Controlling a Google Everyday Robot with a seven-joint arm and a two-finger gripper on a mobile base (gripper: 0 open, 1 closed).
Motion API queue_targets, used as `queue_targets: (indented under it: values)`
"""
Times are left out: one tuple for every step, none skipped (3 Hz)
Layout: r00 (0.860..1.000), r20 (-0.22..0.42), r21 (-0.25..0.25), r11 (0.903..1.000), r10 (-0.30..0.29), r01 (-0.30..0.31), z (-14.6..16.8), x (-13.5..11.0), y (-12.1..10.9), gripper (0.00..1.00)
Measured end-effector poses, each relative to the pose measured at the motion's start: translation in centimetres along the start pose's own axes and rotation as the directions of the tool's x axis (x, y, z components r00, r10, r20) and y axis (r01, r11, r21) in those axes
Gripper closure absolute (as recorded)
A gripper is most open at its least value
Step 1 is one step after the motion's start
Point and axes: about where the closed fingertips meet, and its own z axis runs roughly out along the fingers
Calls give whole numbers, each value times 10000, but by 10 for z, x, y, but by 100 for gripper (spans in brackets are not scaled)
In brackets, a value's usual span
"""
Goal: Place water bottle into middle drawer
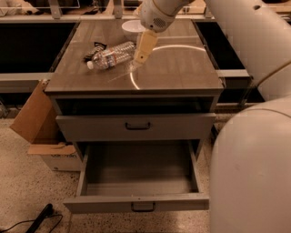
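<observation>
1. Upper centre of the frame: tan gripper hanging from the white arm, angled down and to the left, tip low over the cabinet top.
2. Released or clenched: cannot tell from this view; nothing seen carried.
3. Just left of the gripper tip: water bottle, clear and ribbed, lying on its side on the cabinet top, white cap toward the lower left, base end toward the gripper.
4. Contact between gripper tip and bottle base: very near, but impossible to say whether touching.
5. Right behind the bottle, toward the upper left: dark snack wrapper, against the bottle's far side.
6. At the top edge, behind the arm: white bowl, partly hidden.
7. On the wood-grain top, right of the bottle: bright ring-shaped light reflection.
8. Centre of the frame: upper drawer front, grey, pushed in, with a small dark bar handle.
9. Bottom centre: middle drawer, pulled well out, its grey floor and side walls in plain sight, dark handle on the front panel.
10. Left edge, on the speckled floor beside the cabinet: brown cardboard box with flaps open, and a pale box below it.
11. Lower left corner: black cable.
12. Right side, filling the foreground: the robot's white body.
</observation>
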Motion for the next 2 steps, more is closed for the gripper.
queue_targets:
  values:
    - [9974,-229,-181,9975,-686,682,30,-9,-15,0]
    - [9936,-461,-547,9934,-1035,1010,56,-10,-23,0]
